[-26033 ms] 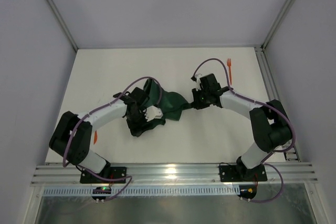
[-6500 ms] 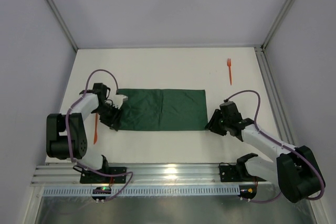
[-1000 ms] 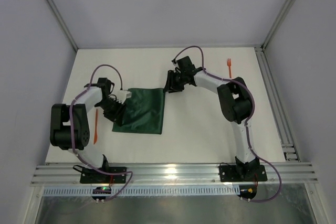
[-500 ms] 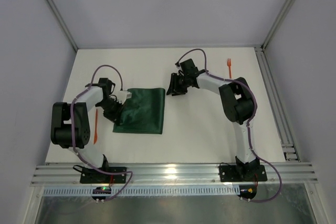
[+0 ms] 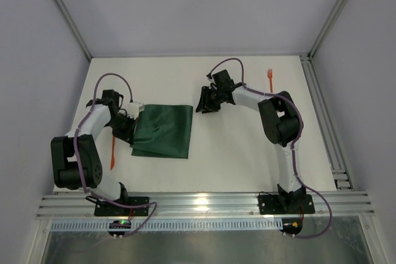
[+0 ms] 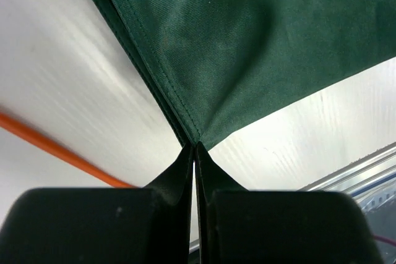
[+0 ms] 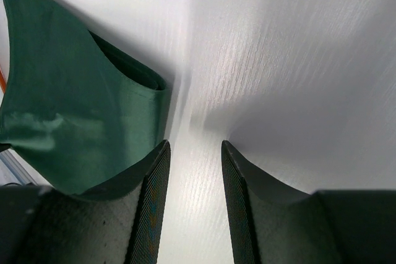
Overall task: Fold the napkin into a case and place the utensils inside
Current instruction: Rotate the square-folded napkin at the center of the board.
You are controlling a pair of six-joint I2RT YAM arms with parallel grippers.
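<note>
1. Two arms flanked the napkin, which lay folded to a nearly square pad left of the table's middle and was not yet the narrow case.
2. The left claw was clenched on a corner of the cloth at the pad's left edge. Its wrist view showed the jaws pressed together on the stitched corner, with the cloth fanning away from them.
3. From that grip the whole napkin spread toward the robot's right, so this arm's pull tugged the near left corner and shifted the napkin slightly left.
4. The right claw stood partly parted and held nothing. It was just beyond the pad's far right corner, near the cloth but not touching it.
5. The left arm was therefore the one actually on the cloth, and the right could pin the opposite side.
6. One orange utensil lay just left of the napkin beside the left arm, its long axis running near to far.
7. The fork lay well apart at the far right, likewise near to far, closer to the right arm.
</note>
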